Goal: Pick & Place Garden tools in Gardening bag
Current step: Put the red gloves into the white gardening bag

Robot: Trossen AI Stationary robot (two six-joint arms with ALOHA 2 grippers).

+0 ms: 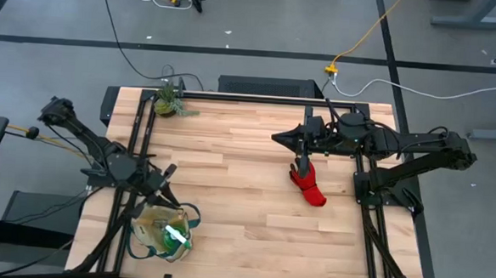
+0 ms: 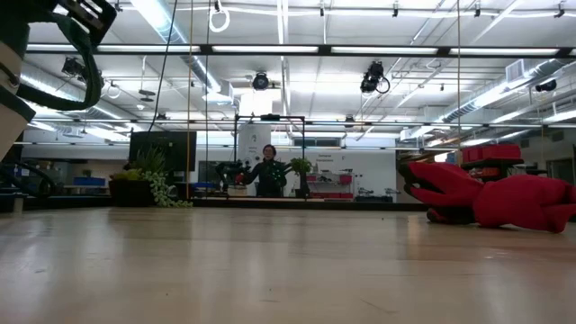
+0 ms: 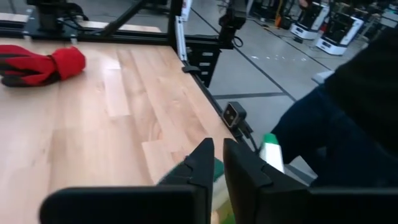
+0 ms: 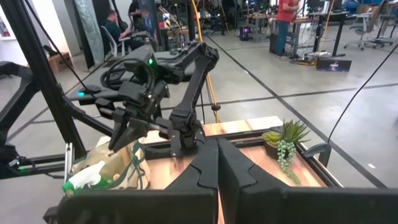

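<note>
The left gripper [image 1: 166, 179] is reaching from the table's [image 1: 244, 215] left edge toward the gardening bag [image 1: 163, 232], its fingers [image 3: 205, 167] pressed nearly together with only a slit between them, gripping nothing and hovering just beside the bag's rim. The bag is slumping, floppy beige fabric with dark green trim and loop handles, and a translucent green item with a white part [image 1: 175, 236] is lying inside it.

The right gripper [image 1: 292, 140] is stretching out level, well apart from the bag, its dark fingers [image 4: 205, 163] closed together and empty. The black-and-red glove bundle [image 1: 308, 184], soft and rumpled, is lying on the pale wooden planks just beside it. A small potted plant [image 1: 168, 102] is standing at the table's far edge.
</note>
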